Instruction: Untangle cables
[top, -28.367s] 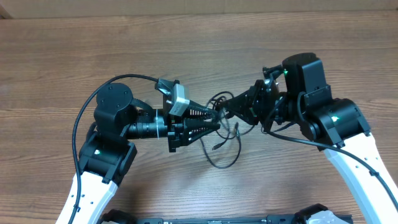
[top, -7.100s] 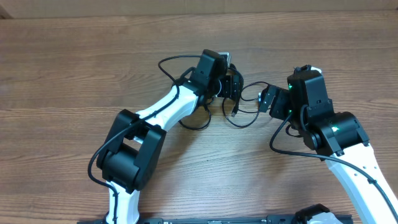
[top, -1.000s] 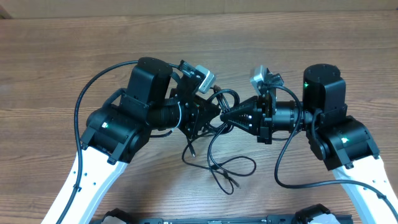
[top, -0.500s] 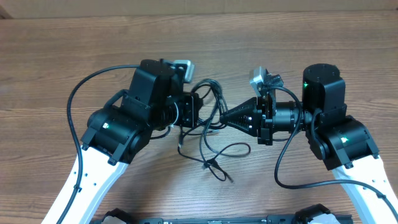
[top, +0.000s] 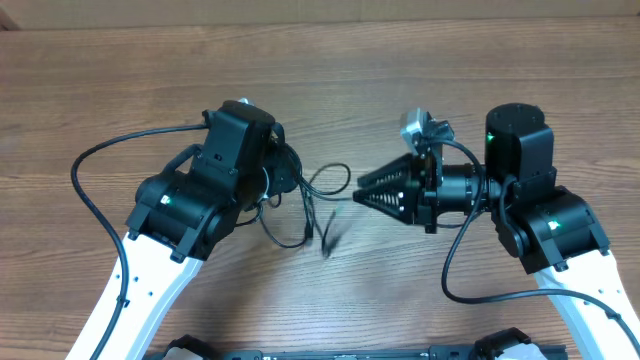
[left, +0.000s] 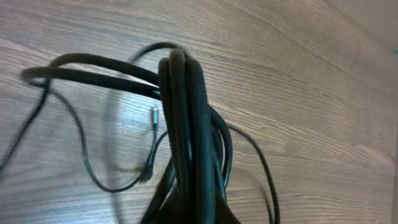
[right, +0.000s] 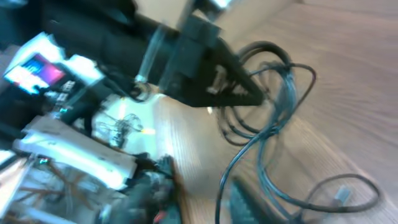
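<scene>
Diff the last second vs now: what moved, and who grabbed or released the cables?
Right gripper opened and let go of the cables. Left gripper, staying shut on them, drew back to its left and dragged them along, pulling in the loose loops. The right gripper otherwise kept its place.

— Evenly lit from above, sharp on the desk (top: 100, 80), soft shadows only. Smeared by motion at the cables (top: 306, 210).
— Thick and out of focus up close from the left wrist. Badly blurred everywhere from the right.
</scene>
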